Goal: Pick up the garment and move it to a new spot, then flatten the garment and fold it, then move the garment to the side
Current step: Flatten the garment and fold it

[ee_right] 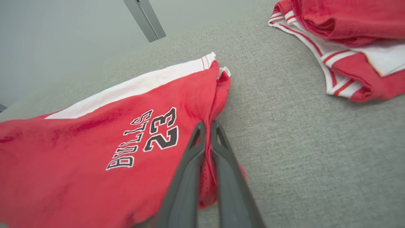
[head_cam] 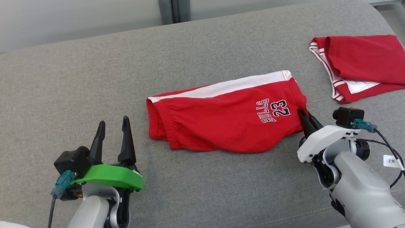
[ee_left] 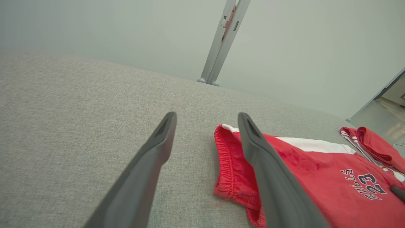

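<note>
Red shorts point(head_cam: 227, 117), white side stripe, "BULLS 23" print: lying mostly flat at the middle of the grey fabric surface point(head_cam: 95, 63). Right gripper point(head_cam: 305, 112): pinching the hem end of the shorts, fingers pressing together with red cloth caught between them. Left gripper point(head_cam: 114, 120): hovering with fingers spread, gripping nothing, just beside the elastic waistband end. Second red-and-white garment point(head_cam: 360, 60): lying folded at the far right, well apart from the shorts.
</note>
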Available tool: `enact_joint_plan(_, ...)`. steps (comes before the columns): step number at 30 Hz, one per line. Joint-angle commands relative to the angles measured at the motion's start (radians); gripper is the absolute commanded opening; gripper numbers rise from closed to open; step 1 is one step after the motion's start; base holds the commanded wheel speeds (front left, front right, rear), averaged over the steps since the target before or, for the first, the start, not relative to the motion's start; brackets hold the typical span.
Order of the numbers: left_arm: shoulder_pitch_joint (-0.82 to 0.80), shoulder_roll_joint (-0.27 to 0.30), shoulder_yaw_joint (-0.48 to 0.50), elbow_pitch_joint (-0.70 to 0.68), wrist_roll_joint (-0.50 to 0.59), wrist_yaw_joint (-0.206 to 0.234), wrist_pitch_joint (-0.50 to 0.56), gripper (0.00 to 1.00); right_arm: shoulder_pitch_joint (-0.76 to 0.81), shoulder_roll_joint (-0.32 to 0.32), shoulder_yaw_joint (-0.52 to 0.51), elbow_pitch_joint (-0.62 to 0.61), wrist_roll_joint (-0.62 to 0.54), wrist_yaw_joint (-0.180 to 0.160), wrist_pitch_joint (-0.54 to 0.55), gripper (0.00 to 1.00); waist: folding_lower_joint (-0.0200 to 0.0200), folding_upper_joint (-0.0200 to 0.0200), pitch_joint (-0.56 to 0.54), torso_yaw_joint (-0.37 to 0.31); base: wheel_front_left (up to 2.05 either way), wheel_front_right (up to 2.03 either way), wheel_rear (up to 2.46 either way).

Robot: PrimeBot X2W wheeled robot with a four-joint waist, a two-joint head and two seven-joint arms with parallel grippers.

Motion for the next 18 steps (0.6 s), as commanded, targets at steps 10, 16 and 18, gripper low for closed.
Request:
enact_joint_plan(10, 0.023, -0.002, -0.011, 0.013, 0.007, -0.011, 0.000, 1.00, 0.034, 0.016, -0.058, -0.003, -0.065, -0.002, 0.029, 0.00, 0.0000, 0.0000, -0.024, 0.030, 0.00, 0.00, 0.00)
enact_joint_plan(16, 0.029, 0.002, -0.010, 0.013, 0.006, -0.010, 0.000, 1.00, 0.045, 0.015, -0.090, -0.017, -0.094, -0.002, 0.045, 0.00, 0.0000, 0.0000, -0.029, 0.056, 0.00, 0.00, 0.00)
enact_joint_plan(18, 0.031, 0.000, -0.010, 0.011, 0.005, -0.009, 0.000, 1.00, 0.051, 0.015, -0.100, -0.024, -0.102, -0.002, 0.050, 0.00, 0.0000, 0.0000, -0.032, 0.064, 0.00, 0.00, 0.00)
